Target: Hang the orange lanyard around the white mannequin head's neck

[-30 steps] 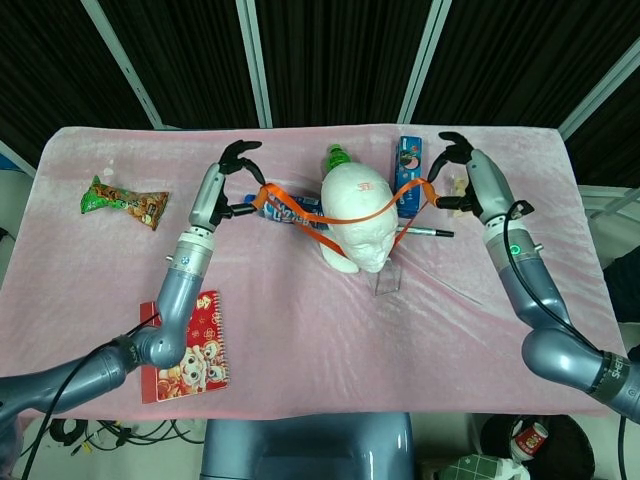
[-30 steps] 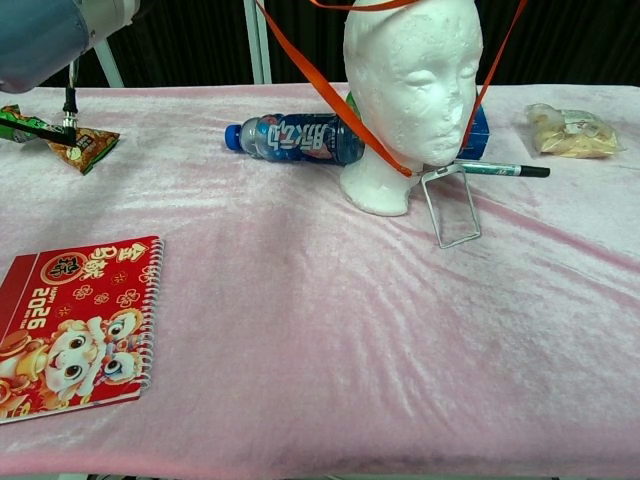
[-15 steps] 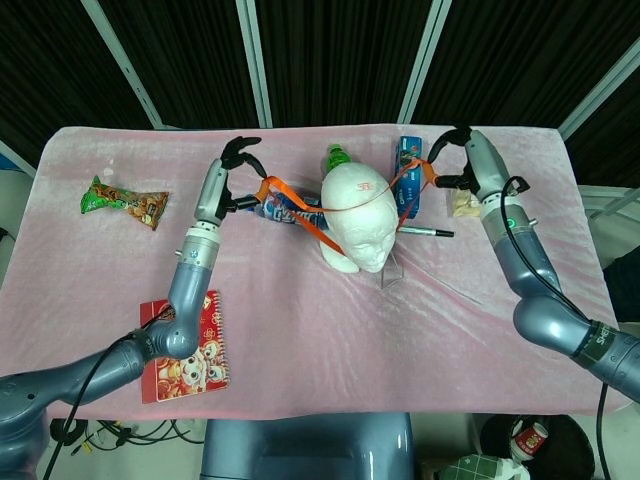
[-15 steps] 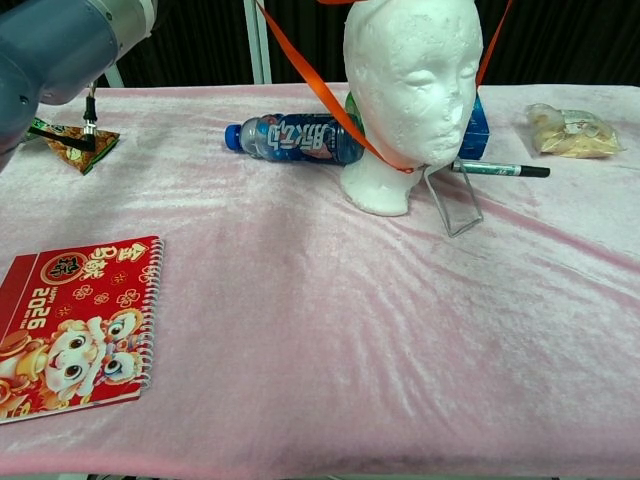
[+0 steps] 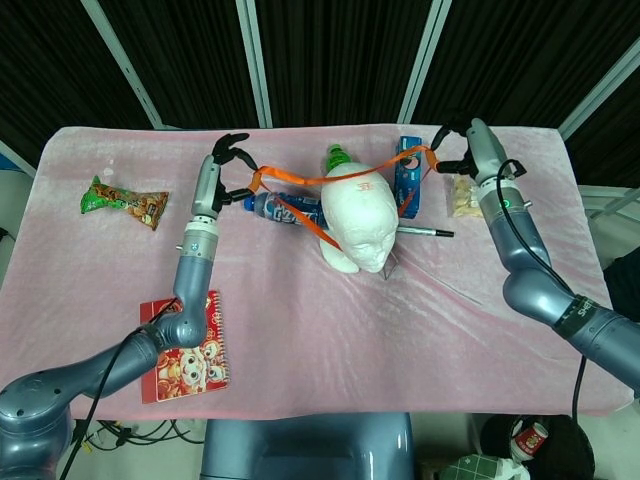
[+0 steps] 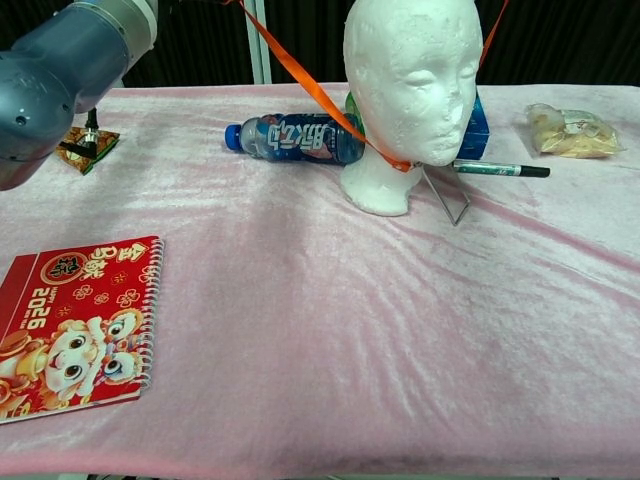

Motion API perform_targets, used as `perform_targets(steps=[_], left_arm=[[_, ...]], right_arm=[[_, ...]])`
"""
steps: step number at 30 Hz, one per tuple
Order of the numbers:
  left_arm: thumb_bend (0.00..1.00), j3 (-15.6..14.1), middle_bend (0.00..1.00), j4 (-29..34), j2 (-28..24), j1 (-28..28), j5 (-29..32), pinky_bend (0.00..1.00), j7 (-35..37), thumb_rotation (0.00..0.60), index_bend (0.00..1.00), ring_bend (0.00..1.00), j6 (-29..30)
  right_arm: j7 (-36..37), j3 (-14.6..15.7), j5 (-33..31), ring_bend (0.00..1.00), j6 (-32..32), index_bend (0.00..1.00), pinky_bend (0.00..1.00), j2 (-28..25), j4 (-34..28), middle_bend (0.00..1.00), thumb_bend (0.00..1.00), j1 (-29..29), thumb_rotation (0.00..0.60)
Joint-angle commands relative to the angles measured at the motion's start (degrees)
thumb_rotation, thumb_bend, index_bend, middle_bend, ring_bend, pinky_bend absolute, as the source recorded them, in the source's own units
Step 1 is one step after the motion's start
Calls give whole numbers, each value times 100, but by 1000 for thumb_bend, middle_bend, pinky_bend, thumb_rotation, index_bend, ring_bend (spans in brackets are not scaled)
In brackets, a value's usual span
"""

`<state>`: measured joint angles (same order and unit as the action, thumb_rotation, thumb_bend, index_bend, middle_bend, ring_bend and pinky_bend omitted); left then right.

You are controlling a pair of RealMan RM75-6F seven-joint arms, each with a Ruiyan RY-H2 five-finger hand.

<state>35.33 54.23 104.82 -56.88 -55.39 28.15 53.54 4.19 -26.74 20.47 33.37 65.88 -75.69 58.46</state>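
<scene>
The white mannequin head point(image 5: 355, 222) stands upright mid-table, facing the front edge; the chest view shows its face point(image 6: 415, 85). The orange lanyard point(image 5: 300, 180) is stretched as a loop across the back of the crown. My left hand point(image 5: 225, 165) holds its left end and my right hand point(image 5: 462, 147) holds its right end. The two strands point(image 6: 305, 85) run down past the cheeks and meet under the chin. There the clear badge holder point(image 6: 447, 195) leans against the neck base. Neither hand appears in the chest view, only my left arm point(image 6: 70, 55).
A blue water bottle point(image 5: 280, 207) lies just left of the head, and a green-capped bottle point(image 5: 337, 157) and a blue box point(image 5: 408, 170) stand behind it. A pen point(image 6: 500, 169) and a snack bag point(image 6: 570, 130) lie right; a green packet point(image 5: 122, 200) and a red notebook point(image 6: 75, 325) left.
Both hands have moved toward the table's far side, carrying the strap from the forehead over the crown. The badge holder has been dragged in and tipped up against the neck.
</scene>
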Motion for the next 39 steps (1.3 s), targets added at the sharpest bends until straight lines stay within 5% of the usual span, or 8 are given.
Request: perform_targets(steps=[1, 21, 31, 39], left_arm=[[380, -28, 177, -255, 121, -79, -19, 0, 70, 600, 572, 0, -57], [336, -192, 169, -1357, 619, -312, -127, 0, 559, 600, 522, 0, -534], [74, -295, 53, -1333, 525, -278, -121, 0, 447, 600, 288, 0, -835], [35, -400, 33, -685, 150, -81, -184, 0, 186, 600, 231, 0, -822]], right_arm=[[-77, 147, -104, 154, -163, 677, 150, 177, 318, 129, 480, 153, 600], [-357, 601, -207, 154, -583, 671, 150, 1090, 1665, 130, 466, 745, 600], [-361, 708, -121, 120, -957, 324, 145, 1124, 1767, 98, 234, 825, 600], [-154, 699, 6, 101, -1298, 154, 135, 973, 1691, 51, 66, 784, 600]])
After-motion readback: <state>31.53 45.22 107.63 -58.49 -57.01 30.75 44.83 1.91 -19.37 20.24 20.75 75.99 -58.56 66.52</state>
